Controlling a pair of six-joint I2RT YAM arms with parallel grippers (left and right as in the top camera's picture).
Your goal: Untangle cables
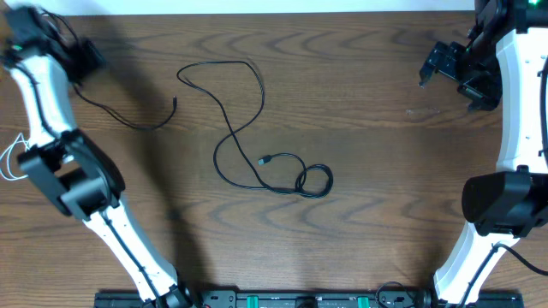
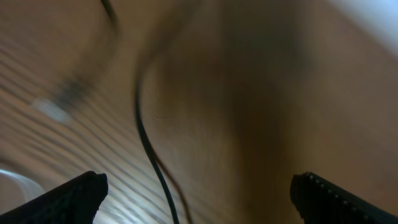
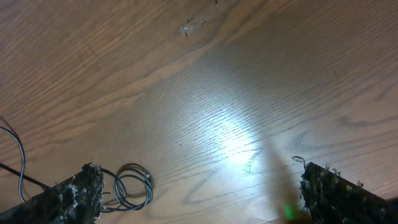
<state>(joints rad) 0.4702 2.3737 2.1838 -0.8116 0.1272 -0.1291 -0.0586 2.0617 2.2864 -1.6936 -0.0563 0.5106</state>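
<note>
cables [image 1: 300, 182] lie apart on the wooden surface [image 1: 385, 171]: the long black cable [image 1: 231, 130] winds through the middle and ends in a small coil toward 4 o'clock; a second black cable [image 1: 137, 128] curves at 10 o'clock; a white cable [image 1: 8, 158] peeks in at the 9 o'clock edge. the left tool [image 2: 199, 190] is released at 10 o'clock, fingers spread wide, with a blurred black cord running below between them. the right tool [image 3: 199, 190] hangs released at 2 o'clock, grasping nothing.
</note>
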